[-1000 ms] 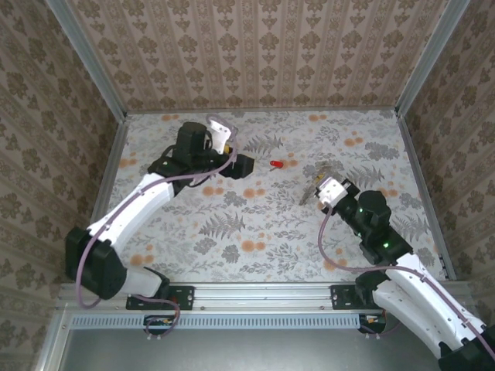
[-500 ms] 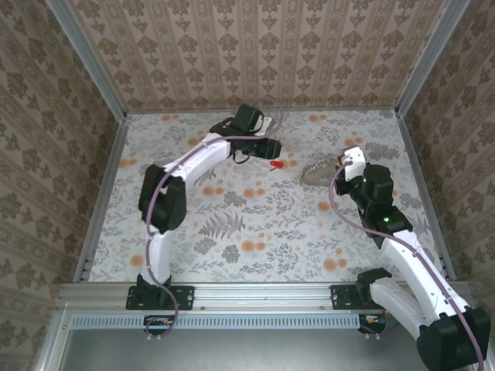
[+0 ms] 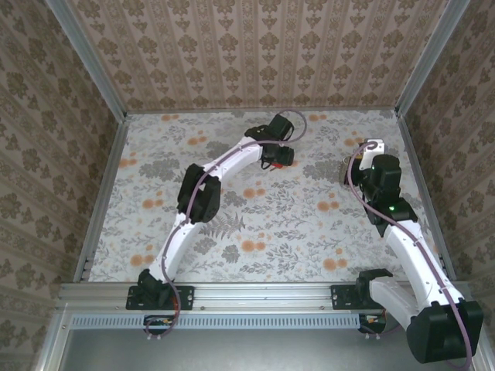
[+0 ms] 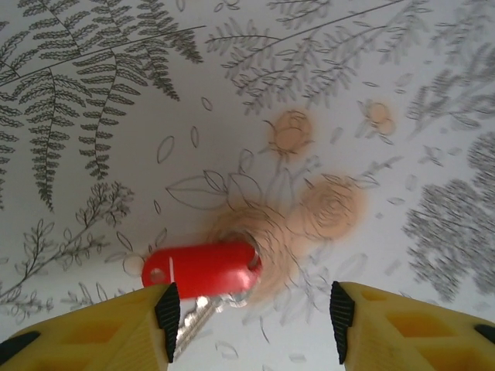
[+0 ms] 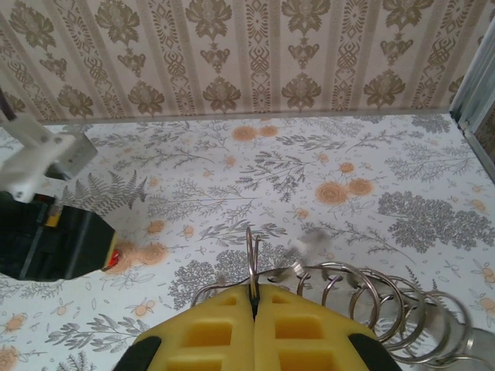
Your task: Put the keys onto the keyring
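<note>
**Key Between the Jaws, Ring in Hand**

The left claw (image 4: 252, 313) hangs released over the flowered table (image 4: 371, 93), its jaws either side of the red-headed key (image 4: 203, 268) lying flat there. The right claw (image 5: 254, 309) is clenched on a wire loop of the keyring (image 5: 363, 309), near the table's right edge. Light, thin and stiff, the key would likely slip if taken by its metal blade; the plastic head looks the surer hold.

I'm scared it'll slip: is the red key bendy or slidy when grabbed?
Probably stiff: the red key has a hard-looking plastic head and metal blade. It lies flat on the smooth table, so it may skid if nudged.
</note>
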You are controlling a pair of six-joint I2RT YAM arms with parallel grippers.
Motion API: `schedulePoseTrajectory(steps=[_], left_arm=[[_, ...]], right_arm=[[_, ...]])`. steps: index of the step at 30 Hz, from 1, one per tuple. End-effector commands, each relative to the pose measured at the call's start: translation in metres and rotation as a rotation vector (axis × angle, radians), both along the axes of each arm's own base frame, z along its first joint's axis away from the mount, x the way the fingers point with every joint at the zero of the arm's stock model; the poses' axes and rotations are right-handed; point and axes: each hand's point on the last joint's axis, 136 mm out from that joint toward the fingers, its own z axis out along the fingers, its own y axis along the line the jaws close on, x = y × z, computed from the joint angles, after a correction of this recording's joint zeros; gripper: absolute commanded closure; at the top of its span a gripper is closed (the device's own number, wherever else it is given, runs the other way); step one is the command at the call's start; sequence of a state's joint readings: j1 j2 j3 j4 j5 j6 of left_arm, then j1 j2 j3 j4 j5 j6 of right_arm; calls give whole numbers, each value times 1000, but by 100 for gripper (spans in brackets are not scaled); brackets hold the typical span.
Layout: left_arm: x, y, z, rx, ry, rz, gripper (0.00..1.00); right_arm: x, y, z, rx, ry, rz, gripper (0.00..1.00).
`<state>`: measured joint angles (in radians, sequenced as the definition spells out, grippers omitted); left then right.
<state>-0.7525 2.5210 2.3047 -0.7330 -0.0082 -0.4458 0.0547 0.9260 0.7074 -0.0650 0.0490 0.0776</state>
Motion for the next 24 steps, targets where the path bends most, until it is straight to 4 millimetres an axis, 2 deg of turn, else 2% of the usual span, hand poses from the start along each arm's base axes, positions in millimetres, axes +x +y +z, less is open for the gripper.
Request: schedulePoseTrajectory(steps=[1, 7, 14, 19, 24], left_arm=[[7, 3, -6, 66, -50, 22, 45], [14, -4, -13, 132, -144, -9, 51], [16, -13, -28, 120, -137, -39, 52], [11, -7, -41, 144, -106, -31, 64], [3, 3, -43, 172, -95, -38, 68]], right_arm=[[5, 2, 26, 31, -66, 6, 100], [1, 3, 27, 29, -81, 15, 100], [-2, 5, 29, 24, -92, 30, 100], [-3, 7, 32, 16, -102, 46, 100], [-5, 10, 33, 14, -111, 65, 100]])
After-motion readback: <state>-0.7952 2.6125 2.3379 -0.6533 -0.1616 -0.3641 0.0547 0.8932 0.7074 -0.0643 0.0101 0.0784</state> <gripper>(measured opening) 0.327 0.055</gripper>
